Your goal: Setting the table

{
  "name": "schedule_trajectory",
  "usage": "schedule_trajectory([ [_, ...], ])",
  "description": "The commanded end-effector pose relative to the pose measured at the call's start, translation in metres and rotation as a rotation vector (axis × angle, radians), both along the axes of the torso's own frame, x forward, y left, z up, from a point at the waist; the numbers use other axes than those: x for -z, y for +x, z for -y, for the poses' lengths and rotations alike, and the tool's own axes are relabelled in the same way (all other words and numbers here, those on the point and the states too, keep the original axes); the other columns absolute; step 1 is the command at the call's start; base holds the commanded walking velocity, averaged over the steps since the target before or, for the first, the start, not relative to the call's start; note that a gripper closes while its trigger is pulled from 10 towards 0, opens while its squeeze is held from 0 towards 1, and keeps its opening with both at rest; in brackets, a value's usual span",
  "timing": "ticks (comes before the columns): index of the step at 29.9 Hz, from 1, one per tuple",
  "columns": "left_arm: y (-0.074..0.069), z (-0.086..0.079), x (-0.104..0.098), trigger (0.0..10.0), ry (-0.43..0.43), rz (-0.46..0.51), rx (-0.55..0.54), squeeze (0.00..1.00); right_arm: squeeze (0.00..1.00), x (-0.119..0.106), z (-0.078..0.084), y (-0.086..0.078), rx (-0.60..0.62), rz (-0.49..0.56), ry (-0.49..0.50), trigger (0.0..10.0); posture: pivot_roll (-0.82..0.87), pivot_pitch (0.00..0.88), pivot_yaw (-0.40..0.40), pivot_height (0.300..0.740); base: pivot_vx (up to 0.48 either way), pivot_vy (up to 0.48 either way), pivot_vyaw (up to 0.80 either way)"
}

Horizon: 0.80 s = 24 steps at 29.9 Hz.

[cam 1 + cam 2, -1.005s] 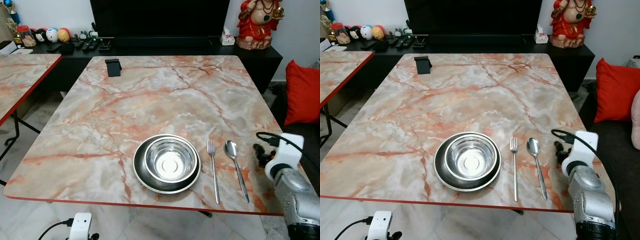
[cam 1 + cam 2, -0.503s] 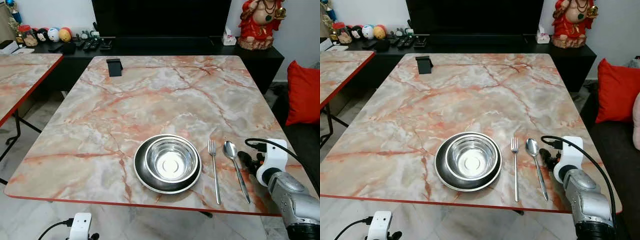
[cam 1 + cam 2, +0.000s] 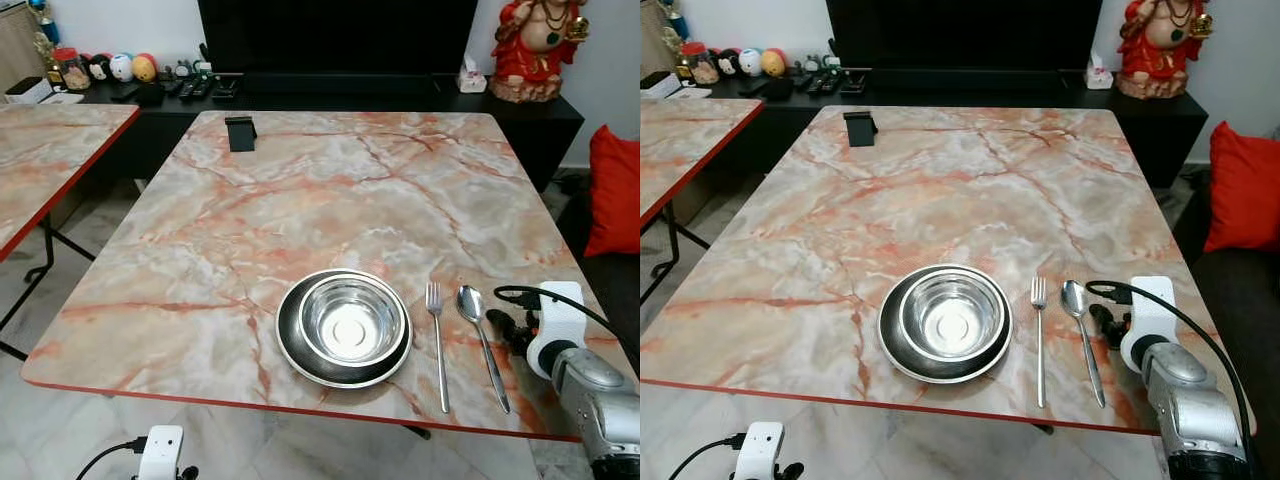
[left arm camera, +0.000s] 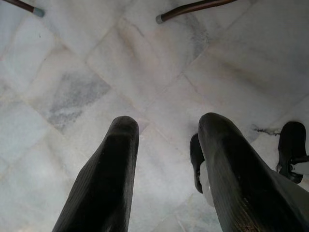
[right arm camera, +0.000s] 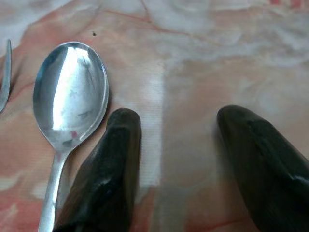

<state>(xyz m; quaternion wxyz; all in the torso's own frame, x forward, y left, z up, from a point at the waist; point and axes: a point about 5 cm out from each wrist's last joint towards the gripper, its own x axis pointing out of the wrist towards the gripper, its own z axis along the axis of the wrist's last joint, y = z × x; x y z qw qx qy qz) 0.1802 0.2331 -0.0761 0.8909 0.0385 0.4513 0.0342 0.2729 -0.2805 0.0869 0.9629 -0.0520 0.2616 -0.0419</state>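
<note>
My right pincer [image 5: 178, 159] hovered low over the marble surface [image 3: 330, 190], its fingers [image 5: 108, 174] spread wide and holding nothing, just beside the spoon [image 3: 481, 340]. The spoon lay flat near the surface's front right corner, bowl pointing away from me, with the fork [image 3: 438, 340] lying parallel close on its left. Left of the fork sat the steel bowl [image 3: 352, 320], nested inside the dark plate [image 3: 290, 340]. From the wrist view, one finger stood right alongside the spoon's neck, though I could not tell whether it touched.

I judged the setting nearly complete, the step in hand being either a release of the spoon or a small straightening of it. To do that well, I would have lifted the pincer straight up before drawing back, so that the near finger did not drag the handle askew or push the spoon against the fork. Thin, flat cutlery slides easily on polished marble, so any sideways motion close to it was a risk.

My left pincer [image 4: 169, 145] hung idle below the surface's edge, fingers apart, pointing at the tiled floor [image 4: 72, 63].
</note>
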Motion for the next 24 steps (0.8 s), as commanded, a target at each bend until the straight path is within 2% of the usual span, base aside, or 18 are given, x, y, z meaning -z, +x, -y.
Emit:
schedule_trajectory([
  [1,-0.002,-0.001,0.001,10.0,0.002,-0.021,0.005,0.00,0.00,0.001,0.008,-0.008,0.023,-0.040,-0.048,10.0,-0.08,0.000,0.038,0.740,0.000,0.000,0.00],
  [6,-0.002,-0.001,0.001,10.0,0.000,-0.020,0.003,0.00,0.00,-0.006,0.015,-0.016,0.030,-0.023,-0.094,10.0,-0.09,0.000,0.038,0.740,0.000,0.000,0.00],
  [7,-0.002,-0.001,0.001,10.0,0.000,-0.019,0.003,0.00,0.00,-0.013,0.018,-0.018,0.079,0.047,-0.085,10.0,-0.09,0.000,0.038,0.740,0.000,0.000,0.00],
  [9,-0.001,-0.001,0.001,10.0,0.001,-0.019,0.003,0.00,0.00,-0.016,0.019,-0.018,0.098,0.074,-0.076,10.0,-0.09,0.000,0.040,0.740,0.000,0.000,0.00],
  [10,-0.001,-0.001,0.001,10.0,0.001,-0.018,0.003,0.00,0.00,-0.022,0.017,-0.019,0.133,0.157,-0.040,10.0,-0.09,0.000,0.040,0.740,0.000,0.000,0.00],
  [14,-0.001,-0.001,0.001,10.0,0.001,-0.018,0.003,0.00,0.00,-0.024,0.017,-0.020,0.147,0.190,-0.029,10.0,-0.09,0.000,0.040,0.740,0.000,0.000,0.00],
  [15,-0.001,-0.001,0.001,10.0,0.003,-0.018,0.005,0.00,0.00,-0.027,0.013,-0.023,0.154,0.240,-0.006,10.0,-0.09,0.000,0.044,0.740,0.000,0.000,0.00],
  [16,-0.001,-0.002,0.000,10.0,0.006,-0.018,0.009,0.00,0.00,-0.027,0.003,-0.033,0.148,0.295,0.057,10.0,-0.10,0.000,0.047,0.740,0.000,0.000,0.00],
  [20,0.000,-0.002,0.000,10.0,0.007,-0.018,0.012,0.00,0.00,-0.022,-0.004,-0.046,0.125,0.303,0.087,10.0,-0.11,0.000,0.050,0.740,0.000,0.000,0.00],
  [21,0.000,-0.002,0.000,10.0,0.008,-0.017,0.013,0.00,0.00,-0.017,-0.006,-0.055,0.112,0.301,0.113,10.0,-0.11,0.000,0.053,0.740,0.000,0.000,0.00],
  [24,0.000,-0.002,0.000,10.0,0.008,-0.016,0.015,0.00,0.00,-0.007,-0.005,-0.064,0.100,0.273,0.139,10.0,-0.12,0.000,0.053,0.740,0.000,0.000,0.00],
])
